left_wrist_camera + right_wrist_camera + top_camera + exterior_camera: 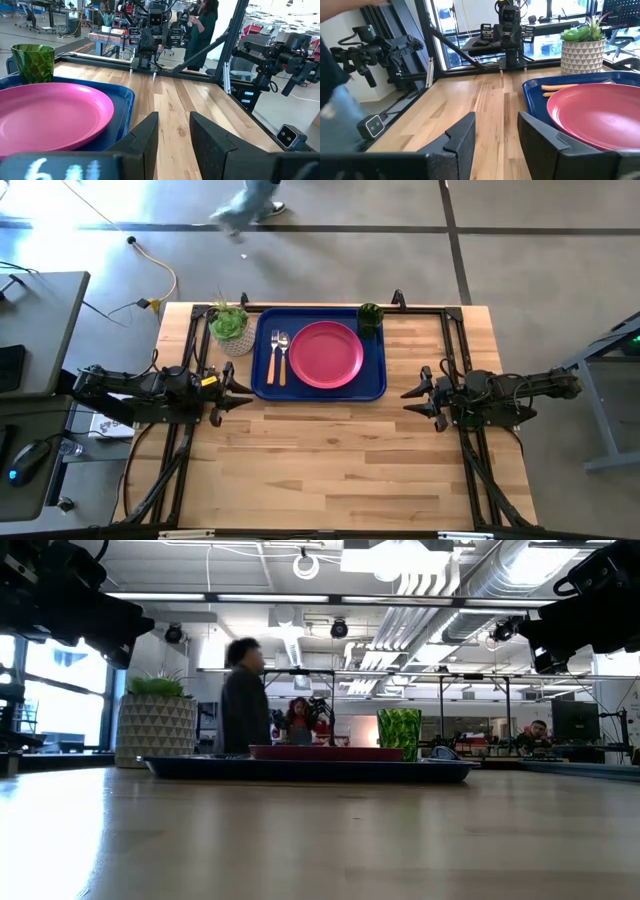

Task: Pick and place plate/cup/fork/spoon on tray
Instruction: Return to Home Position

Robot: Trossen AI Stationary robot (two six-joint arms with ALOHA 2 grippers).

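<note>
Blue tray (375,388) already carries the plate (326,354), cup (370,315), fork (273,352) and spoon (283,352), so I judge placing finished; left pincer (243,389) and right pincer (409,393) rest released beside it, already drawn back.

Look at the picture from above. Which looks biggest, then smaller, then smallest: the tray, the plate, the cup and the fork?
1. The tray, the largest.
2. The plate, lying on it.
3. The fork and the cup: the fork looks longer but far thinner, the cup rounder, so I cannot rank these two.
</note>
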